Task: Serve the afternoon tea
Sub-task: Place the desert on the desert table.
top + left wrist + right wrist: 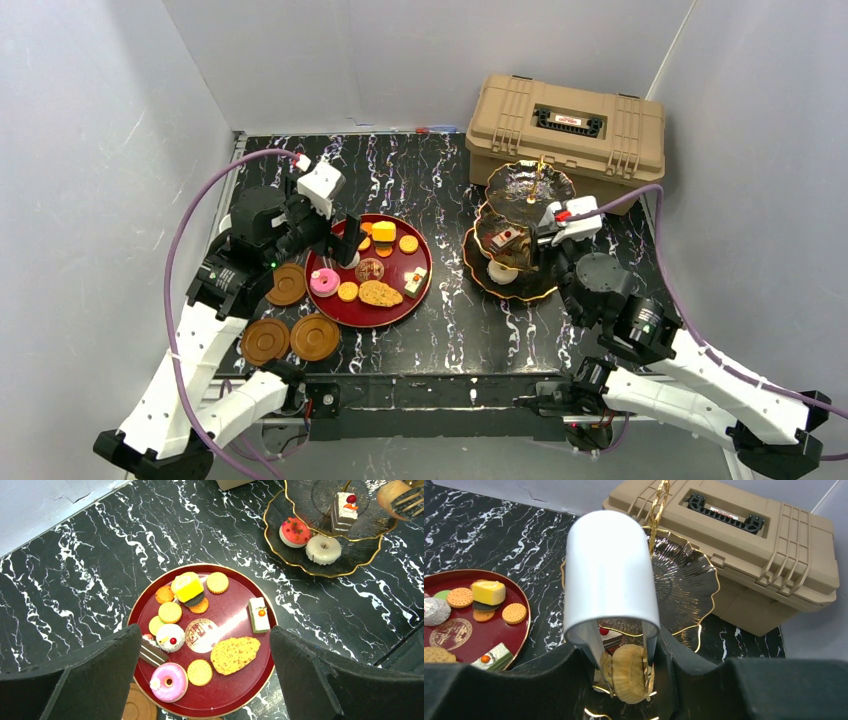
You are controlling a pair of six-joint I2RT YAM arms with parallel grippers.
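Observation:
A dark glass tiered stand (520, 262) with gold rims holds a sliced cake (345, 510), a red cake (295, 531) and a white donut (323, 549). My right gripper (621, 647) is shut on the metal tongs (611, 575), whose tips pinch a tan round pastry (629, 672) over the stand's tiers. A red round tray (235, 707) carries biscuits, a pink donut (168, 681) and other small cakes. Above the tray hangs my left gripper (205, 645), open and holding nothing. Three brown saucers (287, 284) lie left of the tray.
A tan plastic case (565, 125) stands at the back right, just behind the stand. Grey walls close in the black marbled table (440, 200) on three sides. The left arm's cable (200, 200) arcs over the left edge.

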